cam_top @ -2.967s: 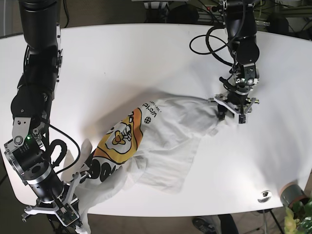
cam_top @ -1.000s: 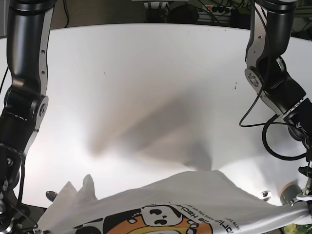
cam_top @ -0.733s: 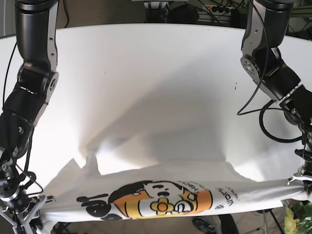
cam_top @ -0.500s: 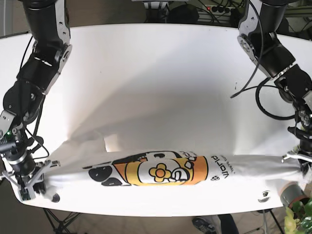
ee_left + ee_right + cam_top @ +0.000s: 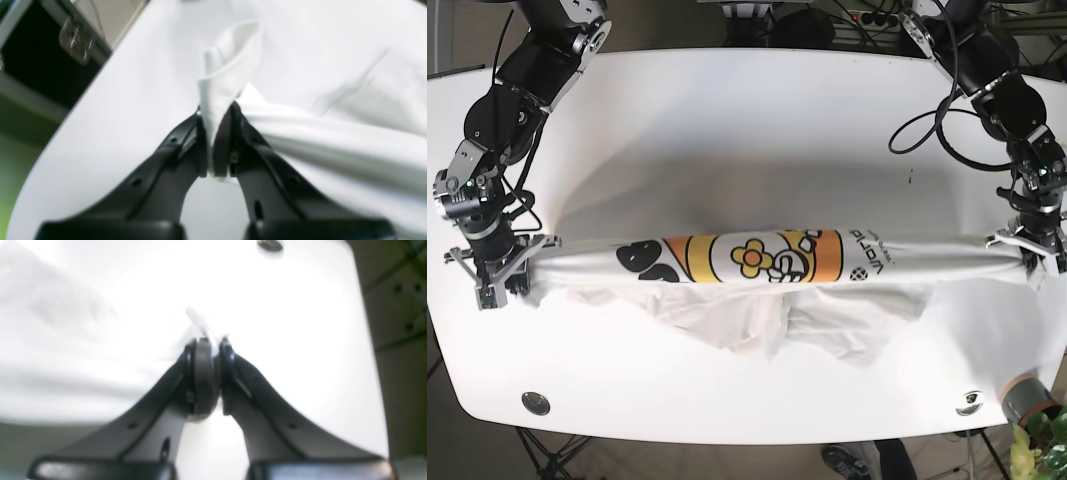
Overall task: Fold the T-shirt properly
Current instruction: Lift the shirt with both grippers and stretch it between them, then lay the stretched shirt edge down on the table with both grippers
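Left wrist view: the left hand (image 5: 215,140) is pinching a soft white shirt (image 5: 333,140) corner.

Right wrist view, blurred: the right hand (image 5: 211,373) is clamping thin cloth.

Base view: both are stretching the shirt taut across the glossy counter (image 5: 747,130), probably to flatten it, with slack bunching toward the near edge.

The shirt (image 5: 757,270) is soft, matt white cloth with a smooth printed orange-and-black band. The counter (image 5: 747,130) is smooth, slightly glossy white. Both tools, left (image 5: 215,140) and right (image 5: 211,373), look like matt black plastic.
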You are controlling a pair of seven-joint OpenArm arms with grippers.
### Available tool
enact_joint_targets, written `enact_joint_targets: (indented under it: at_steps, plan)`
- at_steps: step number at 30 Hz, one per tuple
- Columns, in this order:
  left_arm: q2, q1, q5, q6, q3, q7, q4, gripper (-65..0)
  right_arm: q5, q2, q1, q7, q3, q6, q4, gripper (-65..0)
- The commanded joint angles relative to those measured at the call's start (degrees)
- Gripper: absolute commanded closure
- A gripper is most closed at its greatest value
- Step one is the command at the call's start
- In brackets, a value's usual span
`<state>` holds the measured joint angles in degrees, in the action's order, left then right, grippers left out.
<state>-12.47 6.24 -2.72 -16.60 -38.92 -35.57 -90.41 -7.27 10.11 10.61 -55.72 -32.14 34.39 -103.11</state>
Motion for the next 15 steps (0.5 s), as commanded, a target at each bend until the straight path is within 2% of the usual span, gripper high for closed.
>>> enact_joint_targets:
  at_steps: [1, 8, 11, 15]
  plan:
    - [-1.38, -0.39, 0.48, 1.0, -1.04, 1.86, -1.33, 0.0, 0.37, 0.4, -0.37, 1.61, -0.43, -0.5, -1.29, -2.1]
    - [-1.46, -7.51, 0.66, 1.0, -1.22, 1.86, -1.33, 0.0, 0.28, 0.22, -6.79, 1.7, -2.01, -0.5, -1.46, -2.1]
    - [-1.64, -10.5, 0.66, 1.0, -1.22, 1.86, -0.89, 0.0, 0.37, -1.1, -8.37, 1.7, -3.68, -0.5, -1.29, -2.1]
    - [-1.73, -14.37, 0.83, 1.0, -1.22, 1.86, -0.8, 0.0, 0.37, -1.27, -11.01, 1.61, -4.47, -0.5, -1.29, -2.1]
